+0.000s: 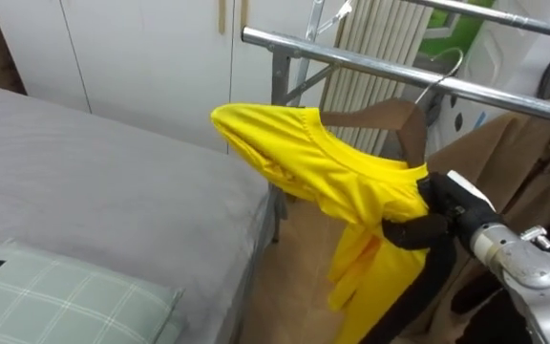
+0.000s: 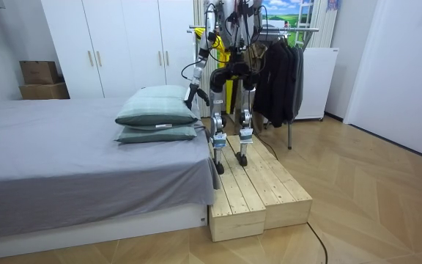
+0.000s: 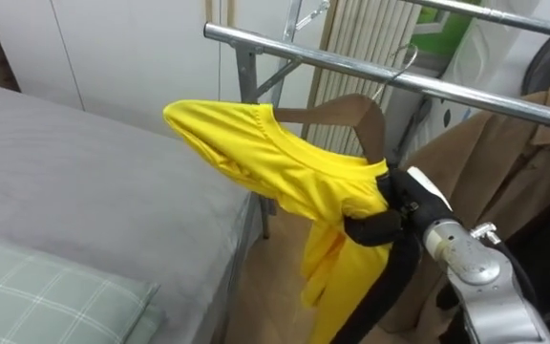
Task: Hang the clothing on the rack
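A yellow shirt [image 1: 323, 167] hangs on a wooden hanger [image 1: 390, 117], held up level just in front of the metal clothes rail [image 1: 351, 59]. My right hand [image 1: 439, 212] comes in from the lower right and is shut on the hanger's right end through the yellow cloth. The hanger's wire hook [image 1: 450, 69] rises to the rail's height; whether it rests on the rail I cannot tell. The shirt's lower part droops below my hand. In the room view my left hand [image 2: 191, 93] hangs low beside the pillows.
A brown coat [image 1: 514, 162] hangs on the rail at the right. The grey bed [image 1: 94, 191] with a checked green pillow [image 1: 55, 296] lies at the left. White wardrobes [image 1: 122, 48] stand behind. I stand on a wooden platform [image 2: 258, 191] beside the bed.
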